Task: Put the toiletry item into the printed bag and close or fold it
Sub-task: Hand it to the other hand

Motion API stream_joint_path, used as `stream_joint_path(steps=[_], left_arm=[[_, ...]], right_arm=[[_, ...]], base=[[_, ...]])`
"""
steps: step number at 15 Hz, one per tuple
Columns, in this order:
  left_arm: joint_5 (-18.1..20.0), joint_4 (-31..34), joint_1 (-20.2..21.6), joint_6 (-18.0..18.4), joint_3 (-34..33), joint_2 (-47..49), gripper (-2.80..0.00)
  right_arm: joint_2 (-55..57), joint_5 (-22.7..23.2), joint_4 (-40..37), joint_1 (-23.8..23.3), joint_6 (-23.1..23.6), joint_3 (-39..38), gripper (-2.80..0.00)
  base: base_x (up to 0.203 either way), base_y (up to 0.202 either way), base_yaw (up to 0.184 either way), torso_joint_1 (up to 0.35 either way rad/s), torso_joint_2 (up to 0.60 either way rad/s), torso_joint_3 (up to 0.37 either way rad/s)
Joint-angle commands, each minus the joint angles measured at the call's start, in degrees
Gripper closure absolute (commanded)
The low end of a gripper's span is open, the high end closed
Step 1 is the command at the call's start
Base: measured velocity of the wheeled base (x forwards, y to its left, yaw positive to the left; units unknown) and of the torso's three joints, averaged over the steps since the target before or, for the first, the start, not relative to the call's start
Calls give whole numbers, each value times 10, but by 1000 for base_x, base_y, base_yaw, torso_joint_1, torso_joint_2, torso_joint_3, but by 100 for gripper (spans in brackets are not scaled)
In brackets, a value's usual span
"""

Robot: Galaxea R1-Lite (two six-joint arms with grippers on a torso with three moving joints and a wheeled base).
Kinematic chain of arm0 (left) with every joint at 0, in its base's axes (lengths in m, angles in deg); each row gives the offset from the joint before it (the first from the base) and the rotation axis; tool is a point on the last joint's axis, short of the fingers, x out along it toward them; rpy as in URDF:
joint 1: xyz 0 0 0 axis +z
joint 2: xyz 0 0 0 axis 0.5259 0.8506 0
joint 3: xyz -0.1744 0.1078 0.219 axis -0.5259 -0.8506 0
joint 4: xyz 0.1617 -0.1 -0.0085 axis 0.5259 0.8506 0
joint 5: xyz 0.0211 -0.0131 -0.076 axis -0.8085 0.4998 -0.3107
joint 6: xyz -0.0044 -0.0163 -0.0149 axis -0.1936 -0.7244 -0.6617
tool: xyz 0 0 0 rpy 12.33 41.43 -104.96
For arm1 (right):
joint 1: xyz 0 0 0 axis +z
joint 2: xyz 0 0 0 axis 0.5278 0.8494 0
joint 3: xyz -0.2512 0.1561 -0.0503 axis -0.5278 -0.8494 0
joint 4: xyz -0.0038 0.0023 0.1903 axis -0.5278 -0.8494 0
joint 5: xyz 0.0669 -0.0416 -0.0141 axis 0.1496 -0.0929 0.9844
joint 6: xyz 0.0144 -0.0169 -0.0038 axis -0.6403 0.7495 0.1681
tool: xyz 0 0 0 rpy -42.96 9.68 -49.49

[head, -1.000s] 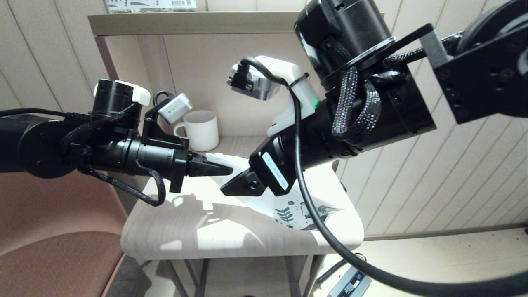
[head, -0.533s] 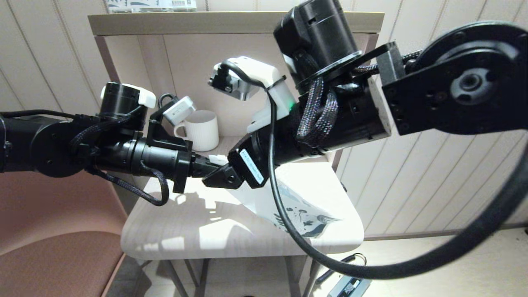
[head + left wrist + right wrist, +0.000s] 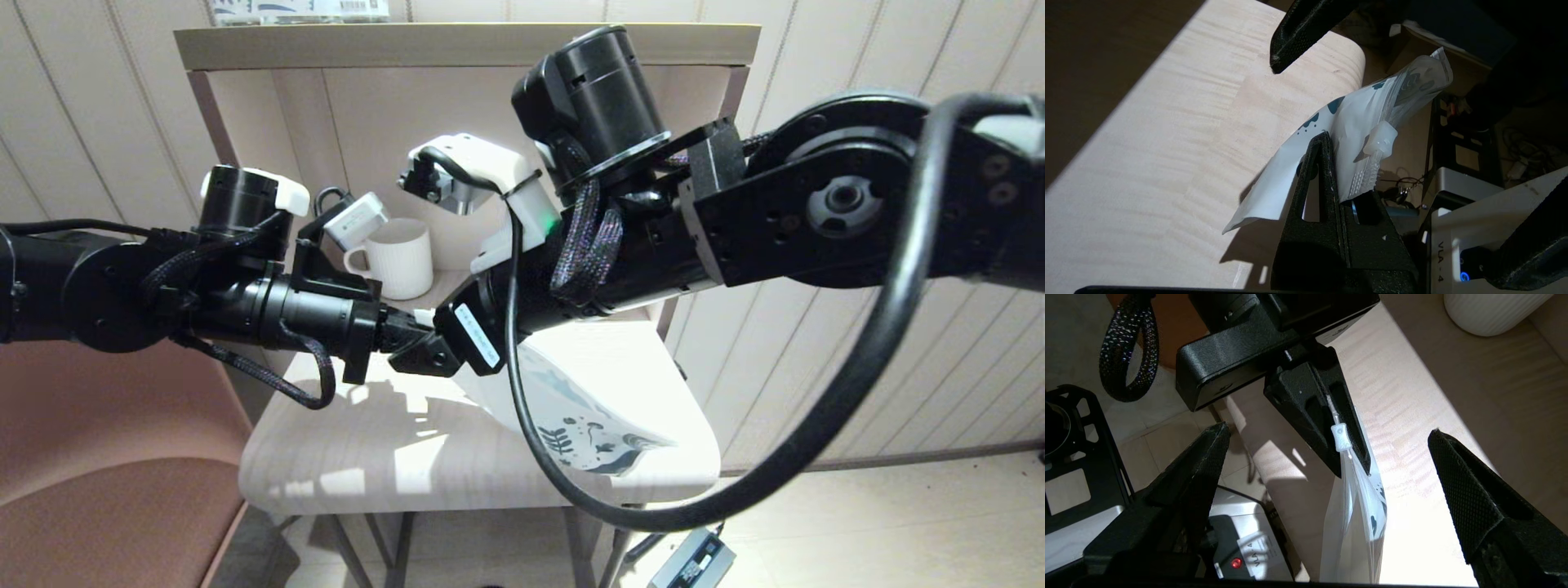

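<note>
My left gripper (image 3: 408,328) is shut on the top edge of the printed bag (image 3: 588,412), just behind its small white zip slider (image 3: 1381,139). From there the white pouch with dark leaf prints hangs slanting down, and its printed end reaches the right part of the wooden table (image 3: 343,457). Right in front of the left fingertips, my right gripper (image 3: 418,358) is open. In the right wrist view its fingers (image 3: 1457,486) stand wide on either side of the slider (image 3: 1340,437) and the bag (image 3: 1351,526), touching neither. I cannot make out the toiletry item.
A white ribbed mug (image 3: 400,257) stands at the back of the table under a shelf. A printed box (image 3: 298,10) lies on the shelf top. A pink chair (image 3: 106,490) is at the left. A small device (image 3: 694,563) lies on the floor below the table's right edge.
The right arm has swung left and its gripper has closed in on the left fingertips. The left gripper has stayed about where it was.
</note>
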Motion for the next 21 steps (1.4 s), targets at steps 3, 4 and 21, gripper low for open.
stream_joint_path(steps=[3,4,21], left_arm=[[3,0,0,2,0,1,0],[3,0,0,2,-1,0,0],[3,0,-1,4,-3,2,0]], right_arm=[[7,0,4,0,0,0,-280],[8,0,4,-1,0,0,-280],[9,-3,12,-11,-1,0,-280]], base=[[0,0,0,0,0,0],[0,0,0,0,0,0],[0,0,0,0,0,0]])
